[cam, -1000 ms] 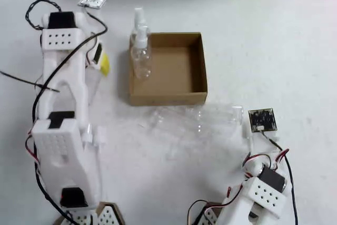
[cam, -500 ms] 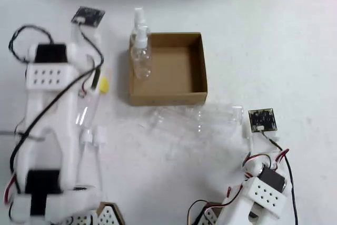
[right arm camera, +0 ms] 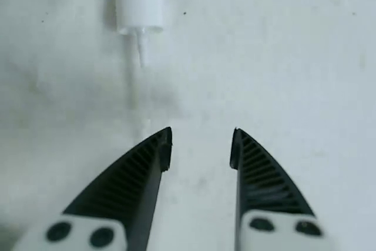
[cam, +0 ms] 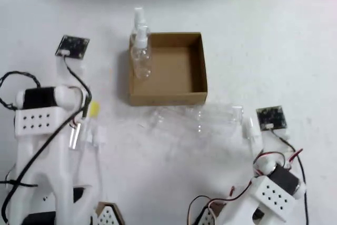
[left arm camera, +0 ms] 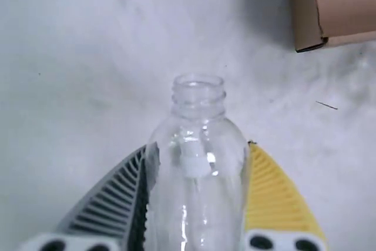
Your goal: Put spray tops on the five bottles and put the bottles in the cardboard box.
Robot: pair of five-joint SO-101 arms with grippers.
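Between our ribbed left fingers (left arm camera: 273, 195) a clear, round-shouldered plastic bottle (left arm camera: 198, 145) sits clamped; beyond our black right fingers (right arm camera: 141, 174), narrowly parted, lies a white spray top (right arm camera: 139, 11).

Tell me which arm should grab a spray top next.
Right. The right gripper is open just short of a spray top on the table; the left gripper is shut on an uncapped bottle.

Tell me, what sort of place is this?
Probably a small robotics lab or hobby workbench: a left arm and right arm with bare wiring share a white table, with clear bottles and a cardboard box laid out as practice items.
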